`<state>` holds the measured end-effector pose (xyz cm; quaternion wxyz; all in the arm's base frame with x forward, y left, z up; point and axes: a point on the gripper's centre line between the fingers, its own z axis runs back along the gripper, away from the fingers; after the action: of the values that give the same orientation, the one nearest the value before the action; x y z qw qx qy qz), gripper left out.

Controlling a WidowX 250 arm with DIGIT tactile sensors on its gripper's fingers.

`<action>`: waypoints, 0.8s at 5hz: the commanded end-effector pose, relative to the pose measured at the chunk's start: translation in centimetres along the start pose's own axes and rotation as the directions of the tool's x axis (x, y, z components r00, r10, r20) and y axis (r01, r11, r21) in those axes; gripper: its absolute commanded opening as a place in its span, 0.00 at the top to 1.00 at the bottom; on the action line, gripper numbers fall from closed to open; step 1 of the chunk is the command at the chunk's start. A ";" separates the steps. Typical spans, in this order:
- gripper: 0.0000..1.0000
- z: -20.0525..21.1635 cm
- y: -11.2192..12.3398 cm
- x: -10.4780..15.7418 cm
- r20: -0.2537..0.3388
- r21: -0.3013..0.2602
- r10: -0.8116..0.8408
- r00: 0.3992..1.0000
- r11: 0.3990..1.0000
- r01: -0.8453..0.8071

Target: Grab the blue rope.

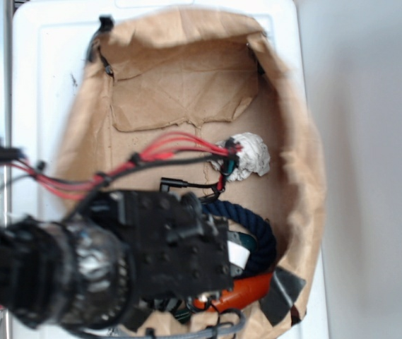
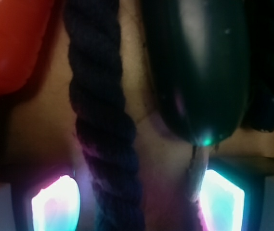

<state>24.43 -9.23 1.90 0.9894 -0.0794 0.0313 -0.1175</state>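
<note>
The blue rope (image 2: 103, 110) is a thick navy twisted strand. In the wrist view it runs from the top down between my two glowing finger pads (image 2: 55, 204). Bare floor shows between the rope and each pad, with the wider gap on the right. My gripper (image 2: 139, 204) is open and low over the rope. In the exterior view the rope (image 1: 261, 229) curves out from under the black gripper head (image 1: 186, 258) at the lower right of the box. The fingertips are hidden there.
A dark green oval object (image 2: 199, 67) lies just right of the rope, an orange carrot (image 2: 11, 43) to its left. The brown paper-lined box (image 1: 186, 92) has raised walls all round. A white crumpled lump (image 1: 250, 155) sits near its middle.
</note>
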 end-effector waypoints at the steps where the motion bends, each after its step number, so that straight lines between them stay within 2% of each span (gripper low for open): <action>1: 0.00 0.4 0.1 -0.5 0.030 0.017 -0.030 0.999 0.999 0.029; 2: 1.00 0.9 0.8 -0.3 0.020 -0.005 0.010 1.000 1.000 -0.010; 4: 1.00 1.6 1.2 -0.6 0.074 0.010 0.016 0.997 1.000 -0.017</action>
<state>24.83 -8.50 2.16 0.9920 -0.0728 0.0203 -0.1015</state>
